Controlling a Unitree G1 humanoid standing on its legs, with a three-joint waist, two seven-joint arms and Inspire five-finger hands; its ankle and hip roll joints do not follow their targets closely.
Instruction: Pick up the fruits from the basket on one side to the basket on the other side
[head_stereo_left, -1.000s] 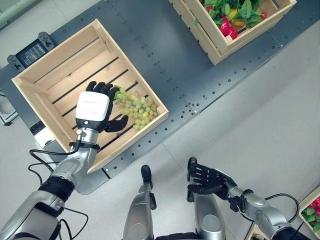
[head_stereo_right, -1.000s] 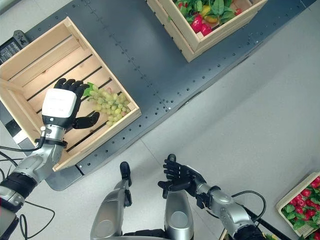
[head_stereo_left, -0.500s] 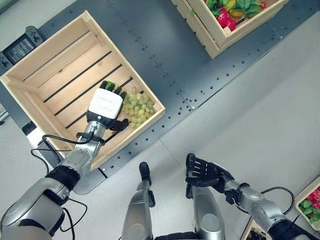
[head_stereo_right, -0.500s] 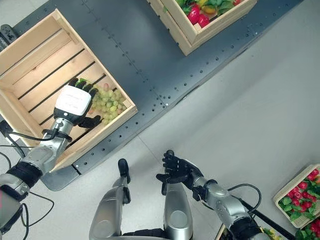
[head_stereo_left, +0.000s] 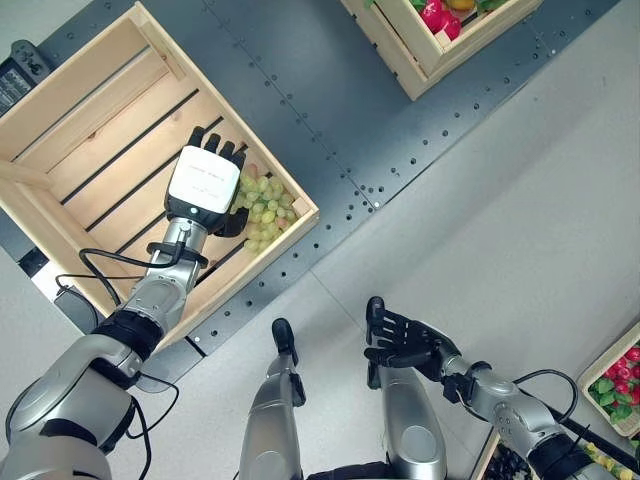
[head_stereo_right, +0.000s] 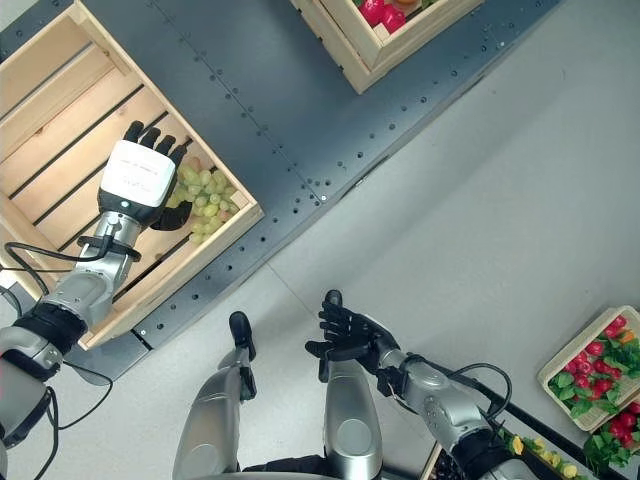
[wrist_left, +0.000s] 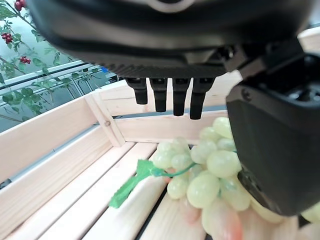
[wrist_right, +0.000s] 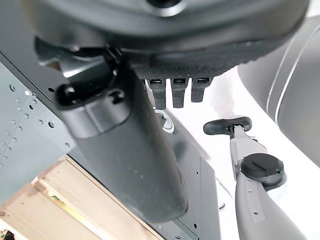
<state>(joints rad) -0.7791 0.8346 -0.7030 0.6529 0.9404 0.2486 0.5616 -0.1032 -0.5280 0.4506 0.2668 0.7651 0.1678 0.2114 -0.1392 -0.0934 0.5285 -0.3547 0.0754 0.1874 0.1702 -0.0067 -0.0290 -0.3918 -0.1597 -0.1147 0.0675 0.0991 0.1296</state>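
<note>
1. The right hand (head_stereo_left: 402, 341) hangs low over pale grey floor (head_stereo_left: 500, 230), fingers spread and relaxed, holding nothing.
2. The left hand (head_stereo_left: 205, 182) is inside the wooden crate (head_stereo_left: 90, 100); its fingers point straight out past the bunch of green grapes (head_stereo_left: 264, 205) and its thumb lies against the grapes, not wrapped round them.
3. In the left wrist view the grapes (wrist_left: 210, 175) lie on the crate's slatted bottom just under and beside the thumb, a green leaf (wrist_left: 131, 182) sticking out to the lower left, over the open slats.
4. Beyond the left hand, the crate sits on a dark grey metal platform (head_stereo_left: 300, 90) dotted with bolts.
5. Farther across that platform stands a second wooden crate (head_stereo_left: 430, 45) with red fruit (head_stereo_left: 437, 17) in it.
6. Off past the right hand, a small crate of red fruit and greenery (head_stereo_left: 620, 385) sits on the floor.
</note>
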